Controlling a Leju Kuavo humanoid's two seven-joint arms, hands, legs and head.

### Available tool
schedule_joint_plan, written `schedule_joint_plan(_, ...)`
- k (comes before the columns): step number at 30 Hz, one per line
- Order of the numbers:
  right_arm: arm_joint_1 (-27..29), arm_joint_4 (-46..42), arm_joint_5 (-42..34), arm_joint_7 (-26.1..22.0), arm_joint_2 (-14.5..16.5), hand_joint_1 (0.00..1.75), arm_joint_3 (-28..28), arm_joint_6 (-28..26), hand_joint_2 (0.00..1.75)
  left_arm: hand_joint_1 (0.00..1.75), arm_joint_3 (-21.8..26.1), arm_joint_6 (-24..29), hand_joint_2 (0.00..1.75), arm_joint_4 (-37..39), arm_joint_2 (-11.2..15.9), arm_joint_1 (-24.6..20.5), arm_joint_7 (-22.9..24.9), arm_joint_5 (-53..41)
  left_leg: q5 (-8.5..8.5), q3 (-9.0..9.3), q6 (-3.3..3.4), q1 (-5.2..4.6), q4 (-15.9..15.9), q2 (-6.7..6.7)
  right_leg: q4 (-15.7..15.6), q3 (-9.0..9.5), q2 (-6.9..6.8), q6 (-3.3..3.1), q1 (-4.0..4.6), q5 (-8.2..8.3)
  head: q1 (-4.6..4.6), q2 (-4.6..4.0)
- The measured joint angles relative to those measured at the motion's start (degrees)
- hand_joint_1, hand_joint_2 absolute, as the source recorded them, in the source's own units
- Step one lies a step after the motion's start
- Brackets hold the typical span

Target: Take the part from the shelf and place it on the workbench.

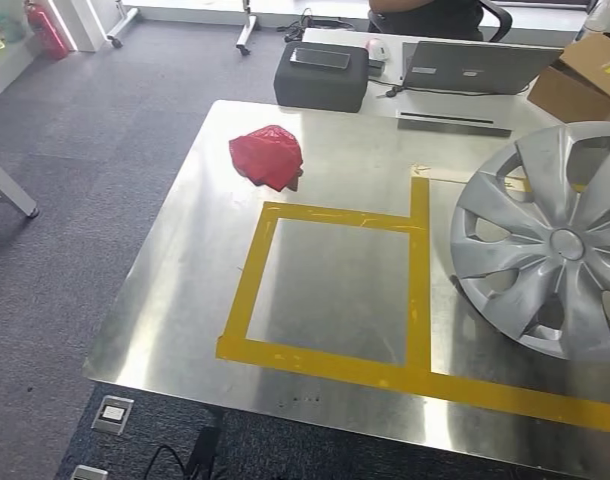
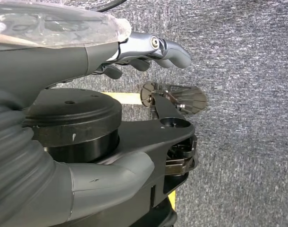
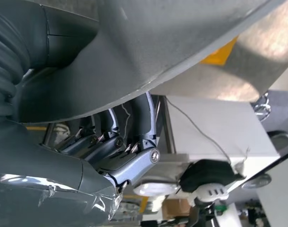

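Grey carpet (image 1: 75,200) runs around the steel workbench (image 1: 181,260) you are looking down on, with yellow tape (image 1: 415,290) marking a square and a long strip across its top. You can see the part, a silver wheel cover (image 1: 547,240), lying over the bench's right side just beyond that taped square, its rim crossing the strip of tape farthest from you. From the right wrist camera your right hand (image 3: 114,146) has its fingers (image 3: 135,163) hooked up around the cover's edge, the broad grey underside of the cover spanning the picture directly over them; it grips the part, thumb side pressed below the rim. A bit of yellow tape shows just past the cover from the fingers.

Your left hand (image 2: 135,52) hangs over the carpet, well away from the cover, its fingers stretched out nearly straight and loosely together with nothing between them.

Far across the bench from your right hand sits a crumpled red bag (image 1: 266,156). On the white table beyond that you have a dark case (image 1: 321,78), a laptop (image 1: 468,68) and a cardboard box (image 1: 581,75), with a person seated behind the laptop.
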Motion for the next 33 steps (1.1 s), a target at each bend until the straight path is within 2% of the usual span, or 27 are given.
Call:
schedule_joint_plan(9, 0.56, 0.52, 0.95, -0.13, -2.15, 1.75, -1.34, -1.42, 1.75, 0.0, -0.64, 0.2, 1.75, 0.0, -0.09, 0.0, -0.36, 0.37, 0.0, 0.02, 0.0, 0.0, -0.02, 0.03, 0.0, 0.01, 0.01, 0.0, 0.01, 0.0, 0.01, 0.0)
schedule_joint_plan(14, 0.55, 0.8, 0.43, -3.67, -2.15, 1.75, -1.75, -1.43, 1.75, 0.0, -0.99, 0.54, 1.75, 0.0, -0.13, -0.01, -0.96, 0.87, 0.0, 0.02, 0.0, 0.0, -0.04, 0.02, 0.01, 0.05, 0.0, 0.0, 0.02, 0.0, 0.01, -0.01)
schedule_joint_plan(24, -0.21, 0.98, -0.03, -10.68, -0.33, 1.75, -1.69, 0.63, 1.75, 0.0, -1.11, 0.85, 1.75, 0.0, -0.39, -0.06, -1.33, 1.49, 0.0, 0.07, 0.0, 0.0, -0.07, -0.02, 0.02, 0.13, 0.0, 0.0, 0.05, 0.0, 0.0, 0.0)
schedule_joint_plan(33, -0.81, 1.24, -0.04, -11.67, 1.45, 1.75, -1.51, 1.53, 1.75, 0.0, -1.27, 0.85, 1.75, 0.0, -0.47, -0.09, -1.33, 1.52, 0.03, 0.16, 0.04, 0.01, -0.09, -0.03, 0.02, 0.21, -0.01, 0.0, 0.06, 0.0, 0.0, 0.0)
